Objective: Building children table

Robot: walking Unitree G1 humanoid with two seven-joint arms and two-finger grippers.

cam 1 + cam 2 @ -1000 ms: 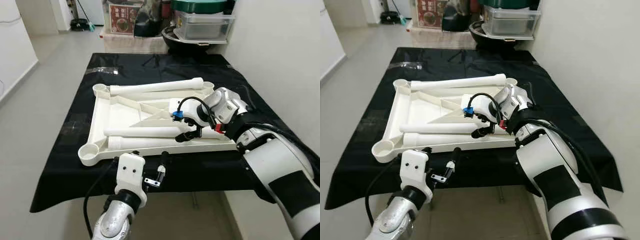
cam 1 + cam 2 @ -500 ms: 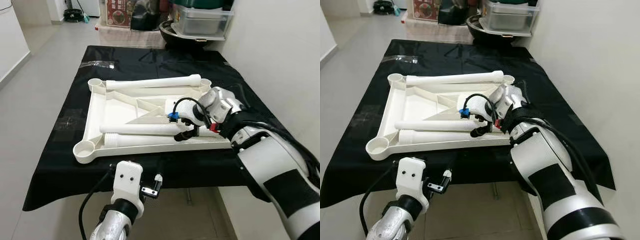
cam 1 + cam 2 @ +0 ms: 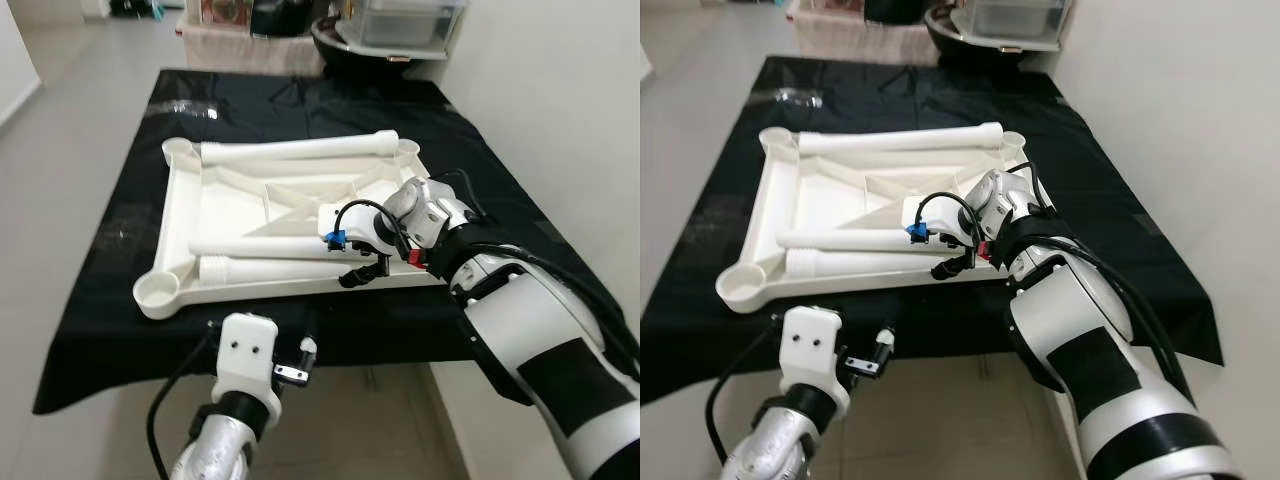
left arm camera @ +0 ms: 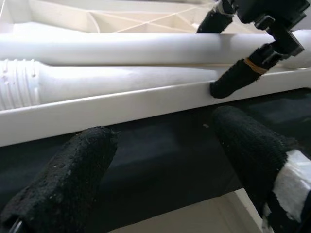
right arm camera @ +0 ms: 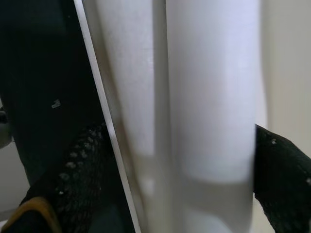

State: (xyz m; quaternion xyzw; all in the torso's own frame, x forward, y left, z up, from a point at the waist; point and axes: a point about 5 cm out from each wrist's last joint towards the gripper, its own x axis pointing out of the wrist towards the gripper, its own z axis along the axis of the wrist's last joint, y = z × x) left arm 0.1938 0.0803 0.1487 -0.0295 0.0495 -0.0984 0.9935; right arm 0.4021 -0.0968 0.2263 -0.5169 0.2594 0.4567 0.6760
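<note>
The white children's table top (image 3: 181, 210) lies upside down on a black-covered table (image 3: 95, 300). One white leg (image 3: 300, 150) rests along its far edge. Two more legs (image 3: 255, 245) (image 3: 270, 269) lie side by side near its front rim. My right gripper (image 3: 350, 258) is at the right ends of those two legs, open. Its fingers (image 5: 80, 160) straddle both legs and the front rim. My left gripper (image 3: 260, 328) hangs open just below the table's front edge, its fingers (image 4: 248, 150) holding nothing.
A dark bowl (image 3: 340, 35) and storage boxes (image 3: 405, 20) stand beyond the far end of the table. A white wall (image 3: 560, 100) runs close along the right side. Grey floor (image 3: 60, 130) lies to the left.
The camera has tilted down and shifted, so the whole scene sits higher in view. My left gripper now lies a little further below the front edge. The right gripper stays on the legs.
</note>
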